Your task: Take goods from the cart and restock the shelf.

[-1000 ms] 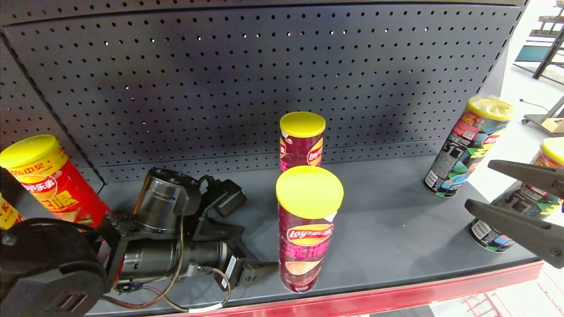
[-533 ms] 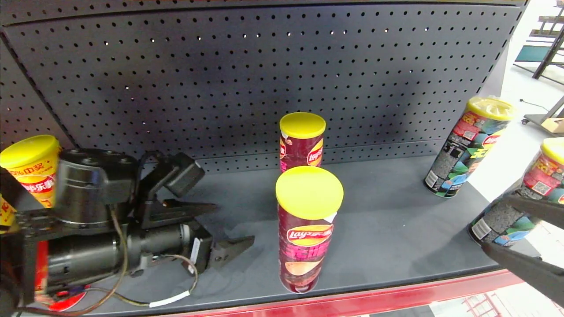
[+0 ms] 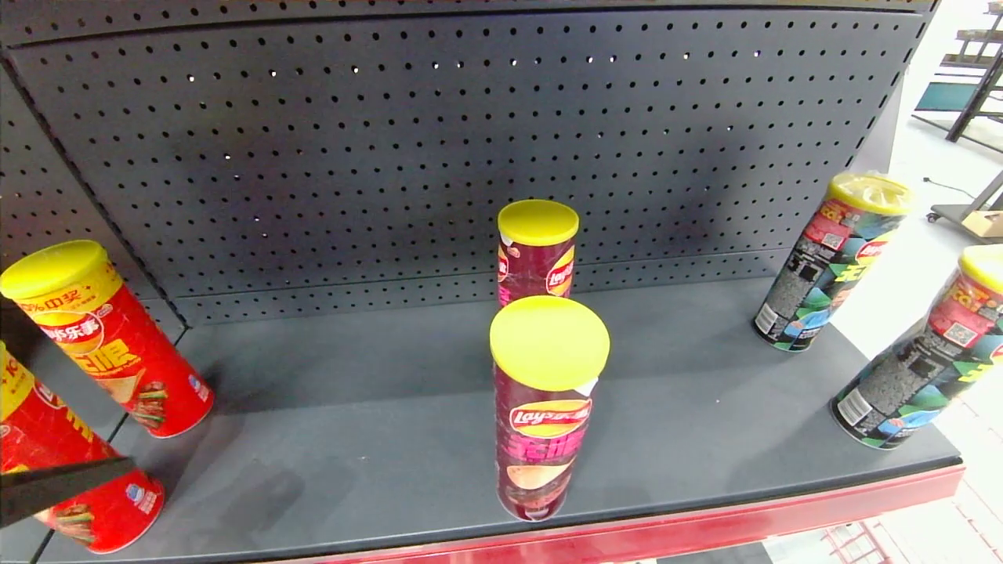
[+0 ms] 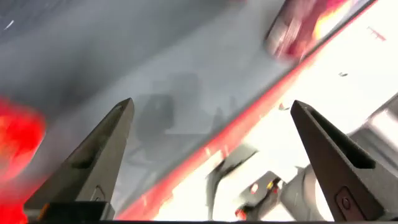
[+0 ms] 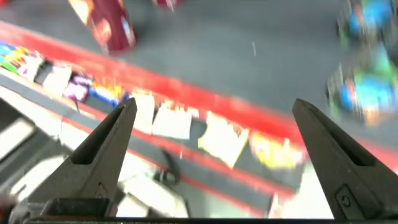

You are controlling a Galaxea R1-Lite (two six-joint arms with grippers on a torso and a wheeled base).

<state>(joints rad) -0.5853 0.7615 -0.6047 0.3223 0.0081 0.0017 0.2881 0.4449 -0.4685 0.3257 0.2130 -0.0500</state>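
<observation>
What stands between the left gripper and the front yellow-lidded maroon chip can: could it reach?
Probably yes: the open left gripper sits front-left, with only bare grey shelf between it and the front maroon can.

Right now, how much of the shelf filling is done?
Six cans stand on the shelf: two red cans, two maroon cans, two black cans. Nothing is in hand: the left end effector and right end effector are both open and empty. Bare shelf between the groups looks like room for more.
</observation>
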